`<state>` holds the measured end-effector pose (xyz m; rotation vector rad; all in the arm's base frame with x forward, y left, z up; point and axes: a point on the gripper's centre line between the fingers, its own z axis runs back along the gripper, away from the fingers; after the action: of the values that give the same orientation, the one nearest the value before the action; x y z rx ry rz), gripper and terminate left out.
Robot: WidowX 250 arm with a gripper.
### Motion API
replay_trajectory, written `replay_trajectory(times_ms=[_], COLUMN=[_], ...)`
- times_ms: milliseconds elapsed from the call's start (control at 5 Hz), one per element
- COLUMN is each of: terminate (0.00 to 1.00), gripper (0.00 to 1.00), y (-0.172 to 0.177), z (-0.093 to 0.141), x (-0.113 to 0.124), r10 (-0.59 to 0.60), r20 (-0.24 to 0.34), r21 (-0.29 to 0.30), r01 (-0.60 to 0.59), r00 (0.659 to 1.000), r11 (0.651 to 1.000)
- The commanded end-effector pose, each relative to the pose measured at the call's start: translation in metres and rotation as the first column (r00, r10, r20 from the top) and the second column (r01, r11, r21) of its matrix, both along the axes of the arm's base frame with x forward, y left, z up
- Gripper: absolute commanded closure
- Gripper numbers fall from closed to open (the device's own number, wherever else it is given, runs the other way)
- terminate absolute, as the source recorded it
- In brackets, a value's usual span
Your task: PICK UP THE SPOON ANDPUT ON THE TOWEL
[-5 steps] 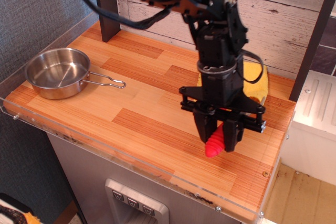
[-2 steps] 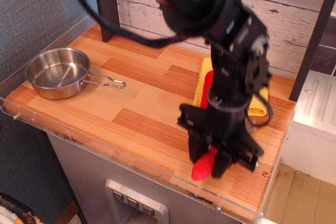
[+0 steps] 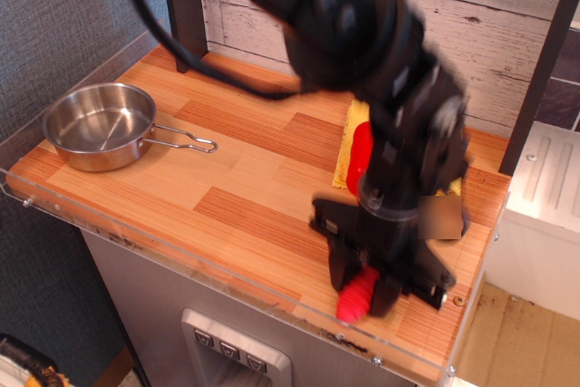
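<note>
The spoon's ribbed red handle [image 3: 357,296] pokes out below my gripper [image 3: 367,289] near the table's front right edge; its metal head is hidden by the gripper. The black fingers sit on either side of the handle and appear shut on it. The arm is motion-blurred. The yellow towel [image 3: 348,136] lies at the back right, mostly hidden behind my arm, with a red pepper [image 3: 360,153] on it.
A steel pan [image 3: 100,124] with a wire handle sits at the left. A dark post [image 3: 184,6] stands at the back left. A clear plastic lip [image 3: 227,280] runs along the table's front edge, close below the gripper.
My gripper, with the red handle in it, has moved toward the front right edge of the table. The arm has swung right, uncovering the red pepper.
</note>
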<state>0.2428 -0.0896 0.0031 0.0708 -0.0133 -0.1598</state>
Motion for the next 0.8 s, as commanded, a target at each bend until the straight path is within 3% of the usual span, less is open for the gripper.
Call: replay_trajectory(times_ms=[0,600], terminate=[0.0,0.0], gripper=[0.0,0.0], y=[0.014,0.061], z=[0.019,0.109], x=[0.004,0.006], r10=[0.073,0.084], r20=[-0.014,0.158], r21=[-0.08,-0.149], r01=[-0.074,-0.06], r00=[0.997,0.984], r11=[0.994,0.987])
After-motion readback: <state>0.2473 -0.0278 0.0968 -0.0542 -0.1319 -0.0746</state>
